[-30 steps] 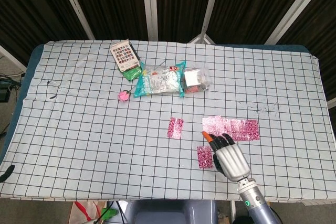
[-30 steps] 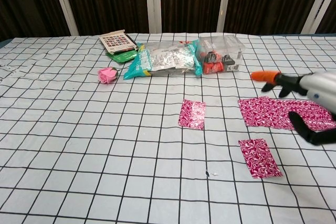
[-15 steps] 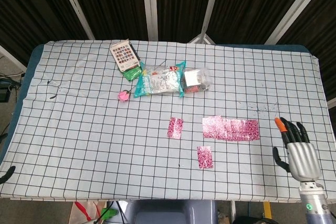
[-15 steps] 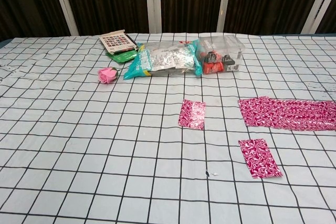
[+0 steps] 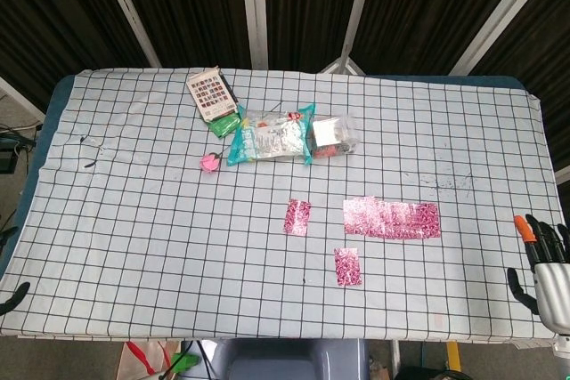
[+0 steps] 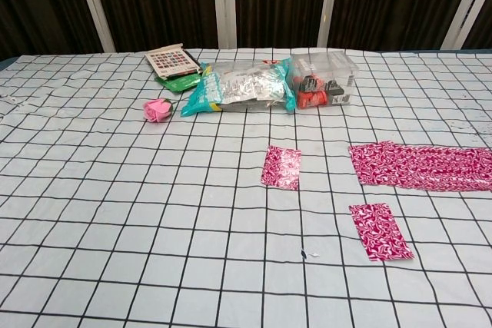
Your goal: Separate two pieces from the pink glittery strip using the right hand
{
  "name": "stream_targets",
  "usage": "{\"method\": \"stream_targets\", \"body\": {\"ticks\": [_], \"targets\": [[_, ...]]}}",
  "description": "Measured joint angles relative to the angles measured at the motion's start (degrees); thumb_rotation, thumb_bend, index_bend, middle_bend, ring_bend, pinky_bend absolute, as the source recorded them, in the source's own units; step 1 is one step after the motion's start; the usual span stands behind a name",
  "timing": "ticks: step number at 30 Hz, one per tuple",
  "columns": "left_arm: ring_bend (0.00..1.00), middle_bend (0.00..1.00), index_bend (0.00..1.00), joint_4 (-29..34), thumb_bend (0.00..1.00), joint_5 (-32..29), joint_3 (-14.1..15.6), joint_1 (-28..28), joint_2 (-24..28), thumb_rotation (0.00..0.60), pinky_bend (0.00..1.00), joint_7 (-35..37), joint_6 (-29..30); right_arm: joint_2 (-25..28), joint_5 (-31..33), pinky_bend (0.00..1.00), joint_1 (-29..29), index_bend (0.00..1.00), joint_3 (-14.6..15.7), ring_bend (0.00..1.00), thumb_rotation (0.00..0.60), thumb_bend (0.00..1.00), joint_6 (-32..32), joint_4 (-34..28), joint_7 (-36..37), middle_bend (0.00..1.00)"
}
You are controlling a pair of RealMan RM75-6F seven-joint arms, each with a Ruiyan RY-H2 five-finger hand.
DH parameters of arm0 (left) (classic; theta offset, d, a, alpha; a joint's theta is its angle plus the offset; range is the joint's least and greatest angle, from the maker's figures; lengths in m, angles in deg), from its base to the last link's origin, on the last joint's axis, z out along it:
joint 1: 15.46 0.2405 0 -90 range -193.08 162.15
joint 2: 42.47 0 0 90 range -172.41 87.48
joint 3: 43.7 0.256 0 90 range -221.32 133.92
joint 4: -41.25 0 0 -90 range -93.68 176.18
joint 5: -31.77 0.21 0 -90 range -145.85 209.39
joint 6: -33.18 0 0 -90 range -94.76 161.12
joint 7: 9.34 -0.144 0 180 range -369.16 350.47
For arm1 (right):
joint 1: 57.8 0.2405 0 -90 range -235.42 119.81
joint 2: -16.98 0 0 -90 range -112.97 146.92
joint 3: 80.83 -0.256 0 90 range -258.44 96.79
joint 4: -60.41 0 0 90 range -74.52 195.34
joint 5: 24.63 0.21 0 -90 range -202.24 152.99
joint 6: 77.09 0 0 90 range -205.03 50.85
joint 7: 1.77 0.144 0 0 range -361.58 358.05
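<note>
Now two small pieces (image 5: 297, 217) and (image 5: 347, 266) are lying apart from the pink strip (image 5: 392, 218), which looks thin, light and floppy, best pinched at an edge, while the right hand (image 5: 545, 266) is hovering empty, fingers spread, off the table's corner.

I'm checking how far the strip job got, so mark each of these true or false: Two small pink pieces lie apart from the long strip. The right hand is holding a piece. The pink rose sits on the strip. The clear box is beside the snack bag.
1. Two small pink pieces lie apart from the long strip: true.
2. The right hand is holding a piece: false; it holds nothing, fingers apart, off the table's right edge.
3. The pink rose sits on the strip: false; it lies on the cloth left of the snack bag.
4. The clear box is beside the snack bag: true.
</note>
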Motion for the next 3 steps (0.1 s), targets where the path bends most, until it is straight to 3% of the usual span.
{"method": "stream_targets", "body": {"ticks": [3], "targets": [[0.0, 0.0, 0.16, -0.25, 0.35, 0.09, 0.1, 0.11, 0.05, 0.6, 0.09, 0.59, 0.08, 0.2, -0.92, 0.04, -0.16, 0.0, 0.06, 0.09, 0.6, 0.47, -0.16, -0.01, 0.13, 0.07]]}}
